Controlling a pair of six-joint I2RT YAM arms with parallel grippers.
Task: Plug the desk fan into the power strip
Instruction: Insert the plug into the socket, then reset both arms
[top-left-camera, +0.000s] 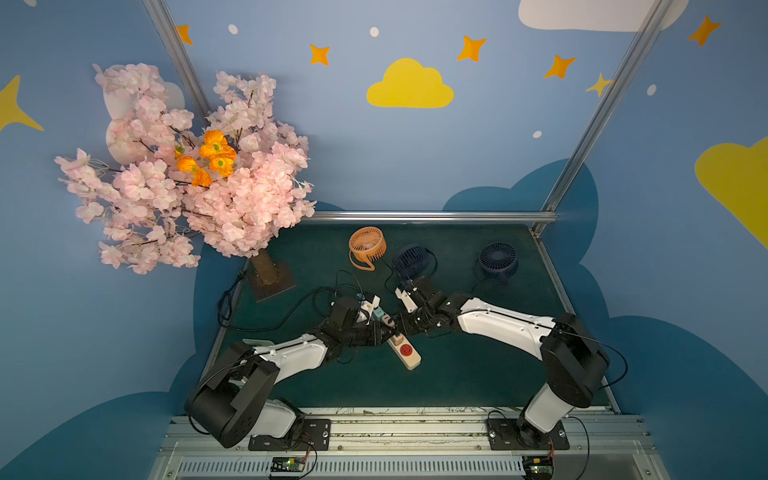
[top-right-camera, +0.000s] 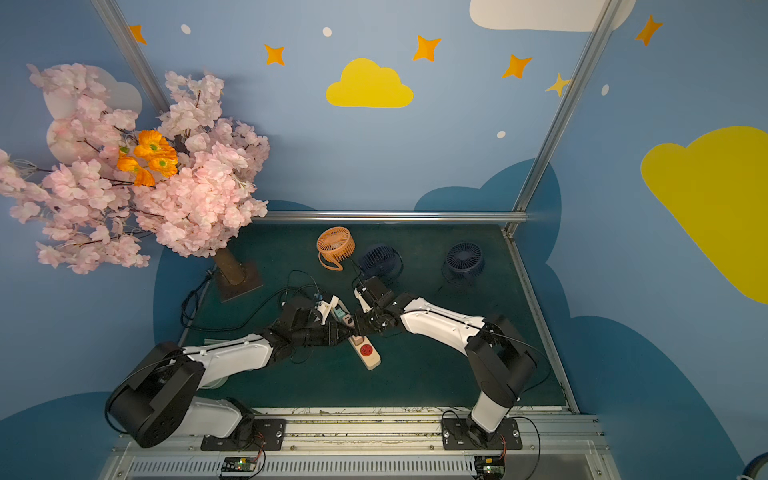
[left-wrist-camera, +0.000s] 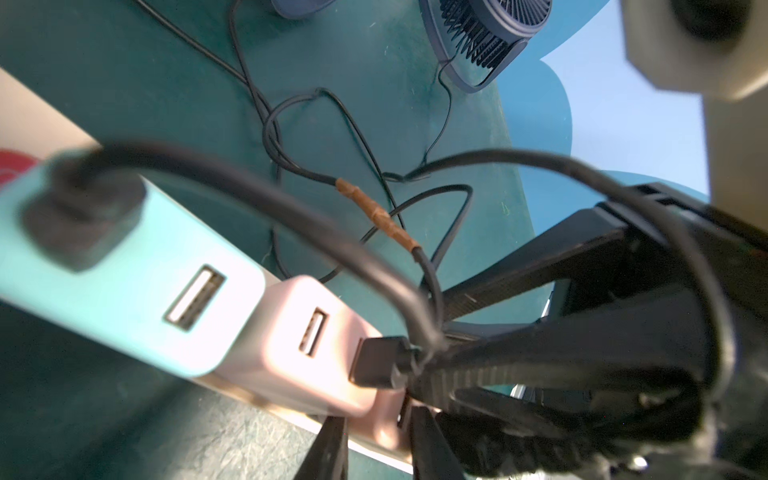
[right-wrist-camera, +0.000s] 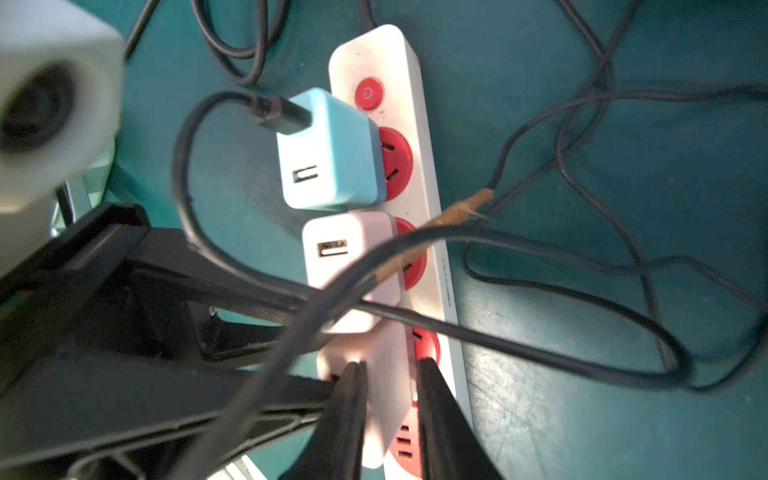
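Observation:
The cream power strip (top-left-camera: 412, 365) (right-wrist-camera: 415, 62) lies slantwise mid-table between my arms. A teal adapter (right-wrist-camera: 328, 153) and a pink adapter (right-wrist-camera: 349, 257) stand in its sockets, each with a black USB lead. Another pale pink adapter (right-wrist-camera: 382, 395) (left-wrist-camera: 386, 424) stands over a further red socket; how deep it sits is hidden. My left gripper (left-wrist-camera: 378, 449) (top-left-camera: 388, 332) is shut on this adapter. My right gripper (right-wrist-camera: 390, 415) (top-left-camera: 405, 328) straddles the same adapter, open, with a slim gap at one finger. Three desk fans stand behind: orange (top-left-camera: 367, 245), navy (top-left-camera: 411, 259), navy (top-left-camera: 498, 257). I cannot trace which cord is whose.
Thin black cords (right-wrist-camera: 582, 104) loop over the green mat beside the strip, one with a brown taped splice (left-wrist-camera: 378, 216). A pink blossom tree on a square base (top-left-camera: 270, 282) stands at the back left. A metal rail (top-left-camera: 415, 216) edges the far side.

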